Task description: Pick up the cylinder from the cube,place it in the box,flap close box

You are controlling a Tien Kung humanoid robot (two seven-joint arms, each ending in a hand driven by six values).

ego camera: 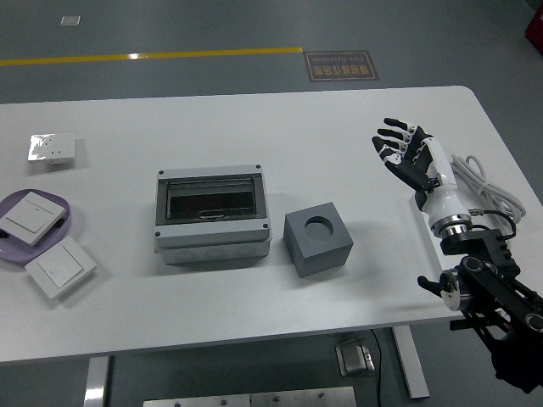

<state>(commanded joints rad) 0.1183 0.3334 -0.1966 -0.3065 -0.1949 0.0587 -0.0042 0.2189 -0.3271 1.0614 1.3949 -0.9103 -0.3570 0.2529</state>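
Cylinder: I cannot see it; the cube's [318, 241] top shows only a round dark socket, so it may sit sunk there, axis vertical. My right hand [407, 155] hovers well apart to the cube's right, fingers spread, holding nothing. Left arm out of view, so right is nearer. Box [213, 217] lies just left of cube, its flap looking closed.

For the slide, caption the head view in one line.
Right five-fingered hand open above the white table, right of the grey cube with round socket and the grey box, dark flap shut.
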